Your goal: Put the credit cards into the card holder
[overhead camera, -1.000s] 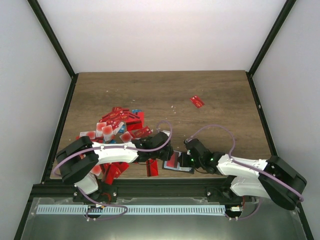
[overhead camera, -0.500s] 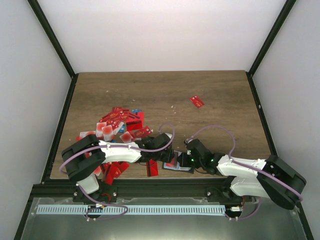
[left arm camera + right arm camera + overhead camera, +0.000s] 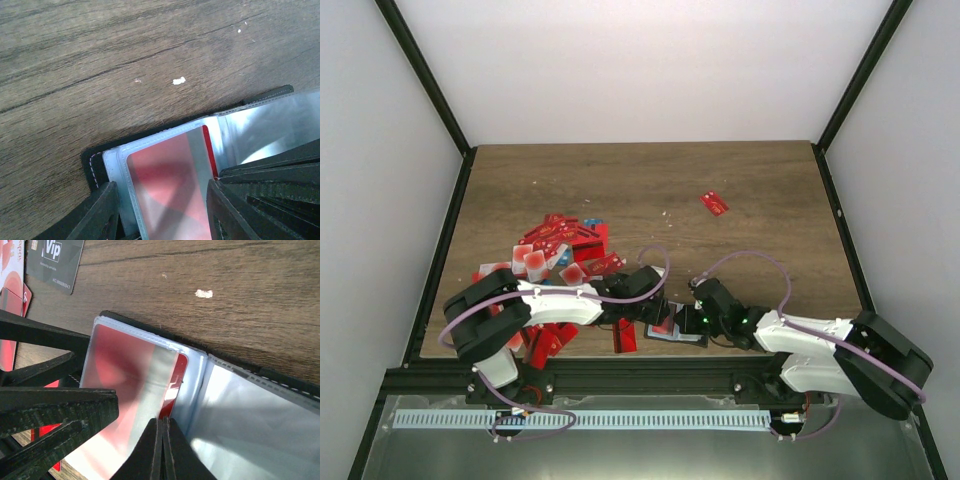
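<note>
— Anything moved?
— Our left gripper has edged over the card holder and settled. A red card lies sleeved between its parted fingers; whether they pinch it, we cannot tell. Our right gripper, closed, touches that card's edge.
— What's left?
— The pile beyond, and one stray card farther back.

A robotics lab test cell: a brown wood-grain tabletop boxed in by plain white wall panels and black metal frame posts, a white-and-black left arm and right arm bolted along its near edge.
</note>
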Robot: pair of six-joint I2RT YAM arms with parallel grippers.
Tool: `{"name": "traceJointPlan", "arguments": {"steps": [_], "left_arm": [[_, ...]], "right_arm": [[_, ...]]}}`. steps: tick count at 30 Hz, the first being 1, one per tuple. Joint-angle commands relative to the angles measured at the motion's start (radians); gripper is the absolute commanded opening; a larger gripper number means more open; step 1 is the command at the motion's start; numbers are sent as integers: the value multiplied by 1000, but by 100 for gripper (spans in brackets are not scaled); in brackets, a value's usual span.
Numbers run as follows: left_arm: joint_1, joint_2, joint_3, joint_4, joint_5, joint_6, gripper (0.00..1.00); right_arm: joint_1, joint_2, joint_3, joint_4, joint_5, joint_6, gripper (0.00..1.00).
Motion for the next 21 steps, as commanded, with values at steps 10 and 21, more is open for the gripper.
{"name": "traceJointPlan", "arguments": {"steps": [10,21], "left_arm": [[-17,-11,42,-6,21,-3,50],[-42,-33,78,-72,-29,-6,50]], "right_arm": [[-12,9,-24,-60,24,6,1],[-12,-15,-16,-86,30,6,1]]}}
